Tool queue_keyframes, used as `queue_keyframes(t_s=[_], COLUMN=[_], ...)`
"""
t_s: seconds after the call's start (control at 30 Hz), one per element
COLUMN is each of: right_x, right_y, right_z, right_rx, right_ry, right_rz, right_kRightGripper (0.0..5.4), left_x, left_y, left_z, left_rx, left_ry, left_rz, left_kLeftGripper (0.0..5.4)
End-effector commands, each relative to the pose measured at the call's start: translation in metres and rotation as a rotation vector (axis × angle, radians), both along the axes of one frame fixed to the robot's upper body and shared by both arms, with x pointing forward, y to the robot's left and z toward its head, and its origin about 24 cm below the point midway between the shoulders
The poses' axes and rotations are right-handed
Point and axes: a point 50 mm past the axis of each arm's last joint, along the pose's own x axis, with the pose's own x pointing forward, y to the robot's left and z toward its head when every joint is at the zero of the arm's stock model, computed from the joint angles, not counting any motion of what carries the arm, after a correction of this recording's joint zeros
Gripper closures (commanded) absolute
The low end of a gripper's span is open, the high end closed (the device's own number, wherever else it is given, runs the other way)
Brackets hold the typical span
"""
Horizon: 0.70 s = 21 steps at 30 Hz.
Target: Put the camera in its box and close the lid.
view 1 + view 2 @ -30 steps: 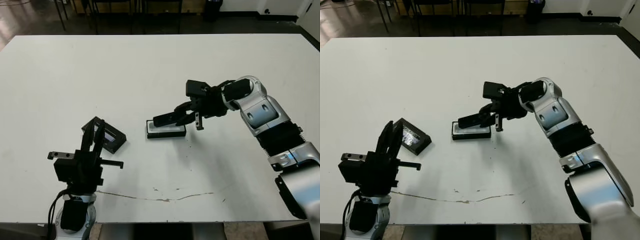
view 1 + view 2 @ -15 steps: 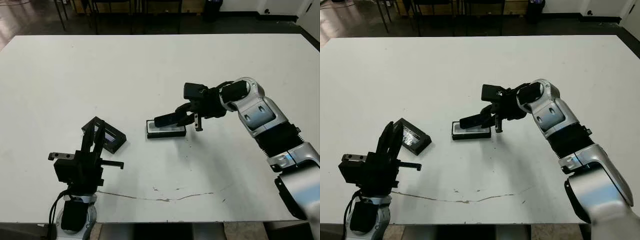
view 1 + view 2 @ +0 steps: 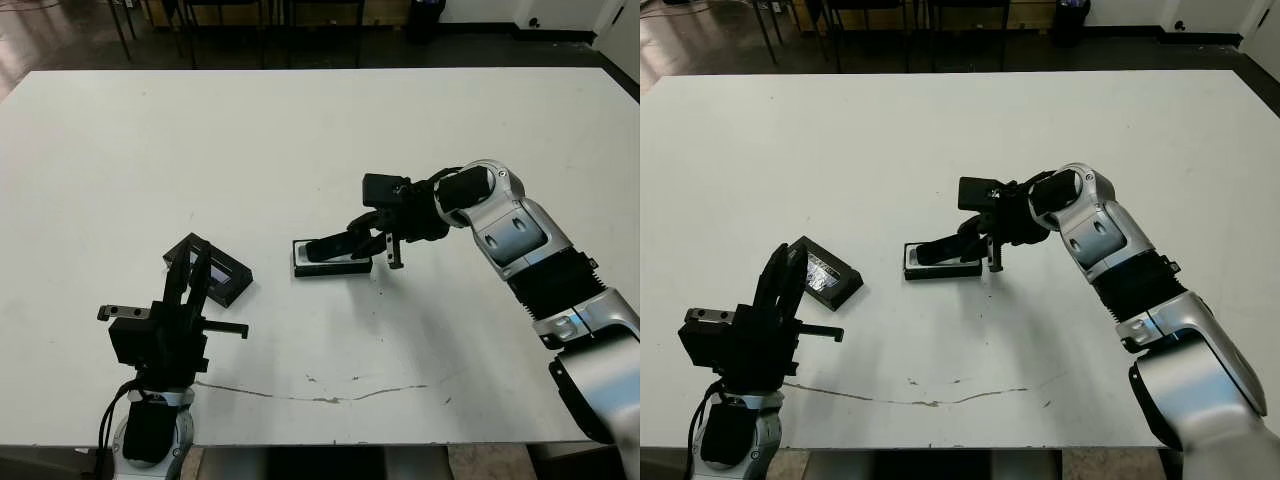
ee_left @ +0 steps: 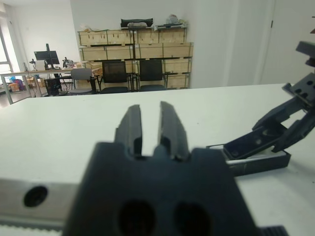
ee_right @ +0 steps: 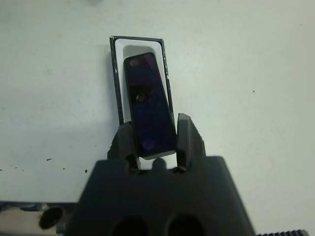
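Observation:
The box point(image 3: 352, 267), a shallow black tray with a white inside, lies at the table's middle. My right gripper point(image 5: 156, 142) is shut on the camera point(image 3: 334, 246), a slim black bar with a bluish-purple face point(image 5: 146, 110). The camera slants down over the box, its far end low in the tray and its held end raised. The lid point(image 3: 226, 277), a black cover with a glossy window, lies on the table at the left. My left gripper point(image 3: 190, 268) points forward, roughly level, just in front of the lid, its fingers point(image 4: 170, 129) nearly together with nothing between them.
A thin dark scratch line point(image 3: 330, 397) runs across the table near its front edge. Chairs and stacked wooden crates point(image 4: 135, 51) stand beyond the table in the left wrist view.
My right gripper has moved slightly left and down, lowering the camera's far end into the box. The left arm and the lid have not moved.

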Motion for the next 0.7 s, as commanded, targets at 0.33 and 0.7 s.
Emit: queue_keyframes(t_s=[0.33,0.7], right_x=[-0.001,0.000], right_y=[0.000,0.011], right_z=[-0.007,-0.011], right_rx=[-0.055,-0.115], right_ry=[0.019,0.069], right_rz=[-0.009,0.013], right_kRightGripper=[5.30,5.30], left_x=[-0.004,-0.005], left_y=[0.001,-0.001], left_z=[-0.008,-0.008], left_rx=[0.010,-0.003], left_ry=[0.042,0.053], left_rz=[0.014,0.019], left_kLeftGripper=[5.40,5.40])
